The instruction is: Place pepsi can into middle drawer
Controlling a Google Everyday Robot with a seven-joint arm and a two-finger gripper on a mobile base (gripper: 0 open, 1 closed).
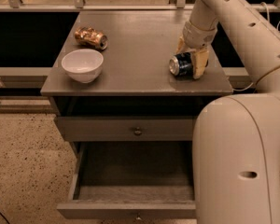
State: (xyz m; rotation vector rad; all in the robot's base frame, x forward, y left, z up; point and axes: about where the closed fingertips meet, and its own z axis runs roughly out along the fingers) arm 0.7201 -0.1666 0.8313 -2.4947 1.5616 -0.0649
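The pepsi can (181,65) lies on its side on the right part of the grey tabletop (135,36), silver end facing left. My gripper (190,55) reaches down over the can's right end, open. One finger (200,62) is in front of the can and the other is behind it. The can rests on the table. The middle drawer (130,192) is pulled out wide below and is empty inside.
A white bowl (82,64) stands at the left front of the tabletop. A gold-brown can (90,37) lies behind it. The upper drawer (126,128) is closed. My arm's large white body (242,157) covers the cabinet's right side.
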